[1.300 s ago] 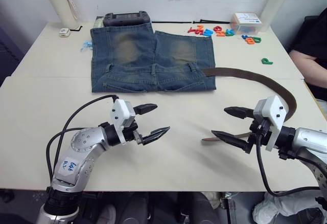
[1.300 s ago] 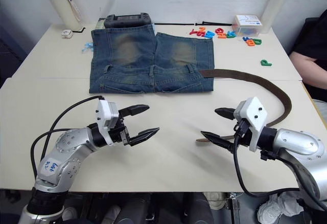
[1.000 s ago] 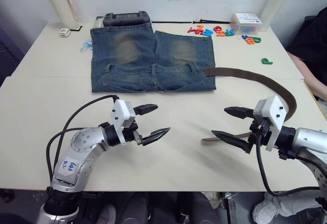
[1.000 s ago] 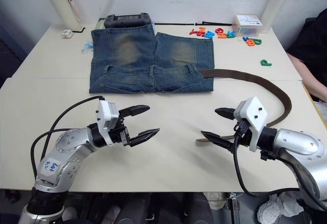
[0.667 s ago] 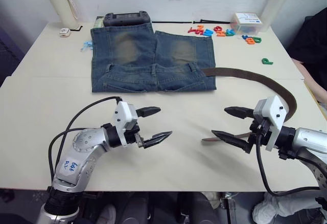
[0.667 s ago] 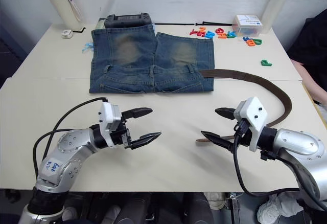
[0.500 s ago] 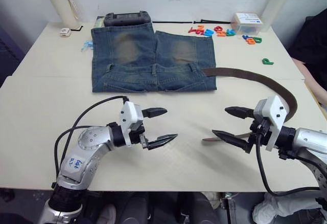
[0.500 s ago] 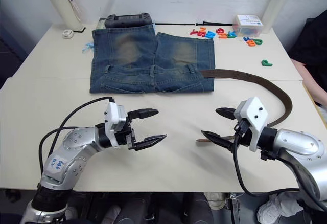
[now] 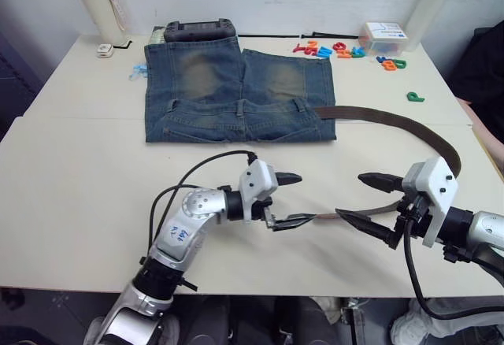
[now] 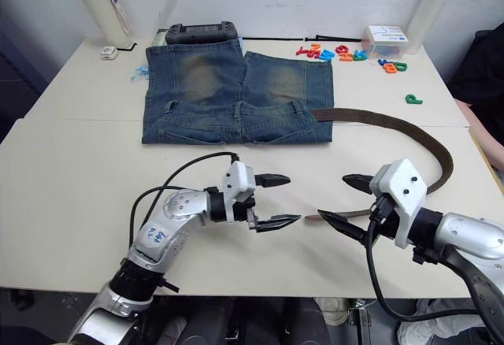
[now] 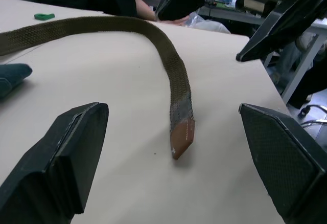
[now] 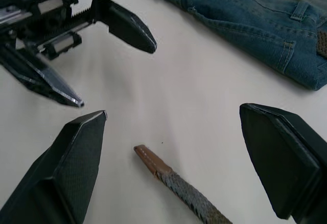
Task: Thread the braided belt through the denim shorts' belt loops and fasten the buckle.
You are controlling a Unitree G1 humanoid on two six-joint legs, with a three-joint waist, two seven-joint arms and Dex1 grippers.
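Note:
The denim shorts [image 9: 240,85] lie flat at the back of the table, waistband toward me, with belt loops [image 9: 240,109] across it. The braided belt [image 9: 409,128] runs from the waistband's right end, curves round to the right and comes back to its tan tip [image 9: 321,218]. That tip [image 11: 182,139] lies flat on the table. My left gripper [image 9: 304,198] is open, its lower finger close to the tip. My right gripper [image 9: 350,195] is open just right of the tip [image 12: 148,157], facing the left one. The buckle is hidden.
A black device [image 9: 193,28] sits behind the shorts, with a white bottle [image 9: 98,2] at the back left. Coloured plastic letters [image 9: 331,47], a small box [image 9: 383,34] and another bottle [image 9: 433,2] stand at the back right. A person's arm [image 9: 490,136] is at the right edge.
My left arm has reached to the right across the table, bringing its open gripper up to the belt's tip. The right gripper has hardly moved. The belt and shorts lie as before.

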